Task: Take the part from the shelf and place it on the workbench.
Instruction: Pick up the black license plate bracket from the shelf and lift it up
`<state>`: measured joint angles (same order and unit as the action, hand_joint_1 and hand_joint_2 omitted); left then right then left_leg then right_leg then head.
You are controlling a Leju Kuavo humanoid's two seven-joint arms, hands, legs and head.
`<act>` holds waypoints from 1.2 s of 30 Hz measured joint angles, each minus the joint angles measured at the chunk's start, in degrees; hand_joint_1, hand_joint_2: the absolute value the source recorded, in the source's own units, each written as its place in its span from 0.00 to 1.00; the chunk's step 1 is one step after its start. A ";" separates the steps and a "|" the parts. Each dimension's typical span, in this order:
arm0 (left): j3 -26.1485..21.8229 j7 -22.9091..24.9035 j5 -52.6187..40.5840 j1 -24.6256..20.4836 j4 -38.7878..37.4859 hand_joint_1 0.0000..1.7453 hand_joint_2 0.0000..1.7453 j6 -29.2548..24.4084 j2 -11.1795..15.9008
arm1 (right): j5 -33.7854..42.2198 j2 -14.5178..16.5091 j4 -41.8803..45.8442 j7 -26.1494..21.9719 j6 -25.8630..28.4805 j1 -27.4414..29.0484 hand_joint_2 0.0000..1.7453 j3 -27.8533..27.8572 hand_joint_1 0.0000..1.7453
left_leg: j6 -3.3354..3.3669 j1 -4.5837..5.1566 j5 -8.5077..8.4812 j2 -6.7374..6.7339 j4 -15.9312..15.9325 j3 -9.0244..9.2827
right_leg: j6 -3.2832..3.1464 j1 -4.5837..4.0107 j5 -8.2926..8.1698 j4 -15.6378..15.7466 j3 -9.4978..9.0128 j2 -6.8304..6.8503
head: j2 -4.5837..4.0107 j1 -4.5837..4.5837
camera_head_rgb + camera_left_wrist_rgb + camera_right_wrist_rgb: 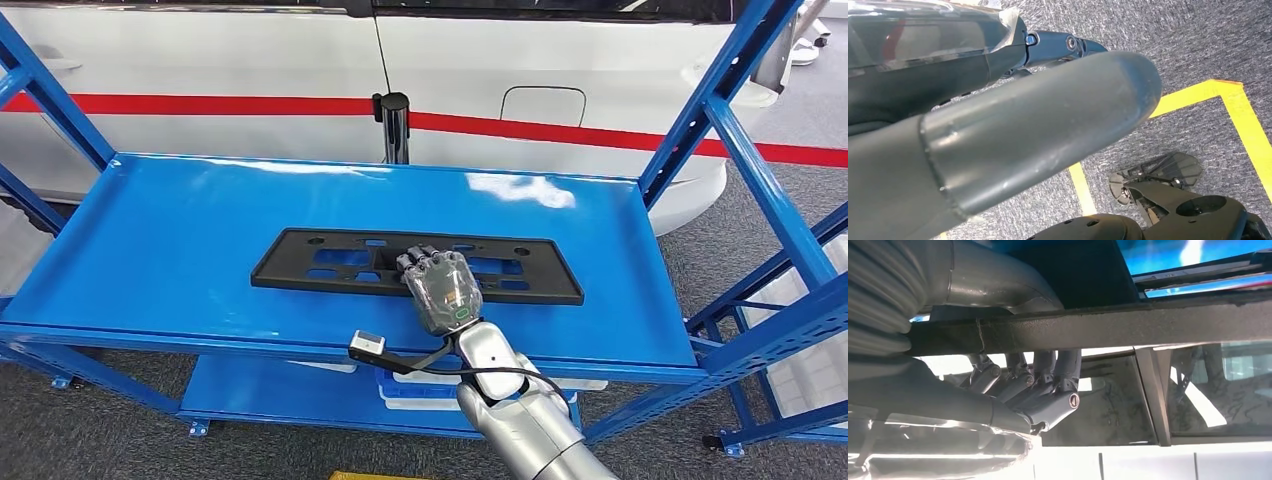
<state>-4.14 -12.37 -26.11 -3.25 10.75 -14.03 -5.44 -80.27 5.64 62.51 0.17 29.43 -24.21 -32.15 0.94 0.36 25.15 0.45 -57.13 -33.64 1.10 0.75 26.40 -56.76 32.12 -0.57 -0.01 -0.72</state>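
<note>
Under the right hand (443,291) lies the part (330,262), a long flat black plastic frame with cut-outs, tilted with its near edge lifted off the blue shelf (180,240), with its long side running across the deck. The hand reaches in from the near edge of the shelf and sits over the frame a little right of its middle, palm down, fingers (425,262) bent down past the frame's near bar. From the right wrist view, a black bar of the part (1108,327) passes between the thick grey thumb and the darker fingers (1048,385), which curl around it, so the hand is gripping the frame. Most of the part stretches away to the left of the hand, with a shorter length to its right. Beyond the hand, past the far edge of the shelf, stands a white car (250,50) behind a red barrier belt. The left hand (1013,130) hangs over grey carpet (1198,45) marked with yellow tape (1243,120); whether its fingers are apart or curled I cannot tell.
</note>
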 joint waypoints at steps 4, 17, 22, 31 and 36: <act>-0.42 -0.16 -0.27 0.00 0.00 0.00 0.00 -0.62 0.00 | 8.59 0.00 1.21 -4.62 1.89 -0.06 1.00 1.02 1.00 | 0.00 -0.07 0.00 0.00 0.00 0.03 | 0.00 0.00 0.00 0.00 0.01 0.00 | 0.01 0.00; -2.71 -4.21 0.61 -0.08 0.01 0.00 0.00 -2.55 -0.03 | 65.44 -0.82 17.80 -24.25 -3.98 -0.75 1.00 8.57 1.00 | -0.01 -0.13 0.00 -0.01 0.00 0.08 | 0.00 -0.01 0.00 0.00 0.00 0.00 | 0.00 0.01; -3.70 -3.11 0.99 -1.27 0.07 0.00 0.25 -2.29 -0.40 | 81.33 -1.62 24.74 -26.11 -9.33 -0.80 1.00 12.33 1.00 | 0.00 -0.11 0.00 0.03 -0.01 0.03 | 0.00 0.00 -0.01 0.00 -0.01 0.07 | 0.00 0.02; -5.13 -0.56 2.04 -3.99 0.50 0.00 1.00 -2.15 -1.50 | 83.33 -2.13 27.74 -25.71 -11.84 -1.00 1.00 13.43 1.00 | 0.00 -0.13 -0.01 0.03 -0.01 0.03 | 0.01 -0.01 -0.01 0.00 0.02 0.09 | 0.01 0.00; -6.23 2.97 3.07 -9.51 1.51 0.00 1.00 -1.92 -2.89 | 84.92 -2.15 29.05 -26.28 -14.03 -0.53 1.00 13.27 1.00 | 0.07 -0.13 -0.09 0.07 -0.02 0.02 | 0.03 -0.01 -0.03 -0.01 -0.03 0.15 | 0.00 0.02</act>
<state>-10.37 -9.40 -23.04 -12.76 12.26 -15.96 -8.33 4.65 3.49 91.56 -26.11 15.40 -24.74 -18.88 1.01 0.24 25.06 0.52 -57.15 -33.62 1.13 0.74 26.37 -56.77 32.08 -0.42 -0.01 -0.71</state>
